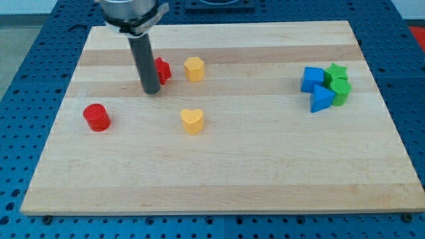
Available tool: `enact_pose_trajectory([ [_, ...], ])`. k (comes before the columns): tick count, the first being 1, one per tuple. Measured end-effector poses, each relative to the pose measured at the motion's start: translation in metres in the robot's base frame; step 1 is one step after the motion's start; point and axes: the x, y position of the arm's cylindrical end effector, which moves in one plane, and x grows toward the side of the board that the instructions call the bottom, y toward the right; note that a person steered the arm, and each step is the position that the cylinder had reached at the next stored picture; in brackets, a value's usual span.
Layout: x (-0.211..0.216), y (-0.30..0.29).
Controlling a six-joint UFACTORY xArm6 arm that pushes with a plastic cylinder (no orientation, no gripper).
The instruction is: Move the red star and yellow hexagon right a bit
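The red star point(162, 69) lies in the upper left part of the wooden board point(219, 179), partly hidden behind the rod. The yellow hexagon point(194, 68) sits just to the star's right, a small gap apart. My tip point(151, 91) rests on the board at the star's lower left, touching or nearly touching it.
A red cylinder point(97, 117) lies at the left. A yellow heart point(192, 121) sits below the hexagon. At the right a blue cube point(312, 79), a blue triangle point(322, 99), a green star point(337, 71) and a green cylinder point(340, 90) are clustered.
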Motion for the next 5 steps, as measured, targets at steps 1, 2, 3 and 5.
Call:
enact_pose_trajectory([
  [1,0.016,-0.062],
  [2,-0.005,-0.069],
  [3,-0.042,-0.055],
  [5,-0.042,-0.018],
])
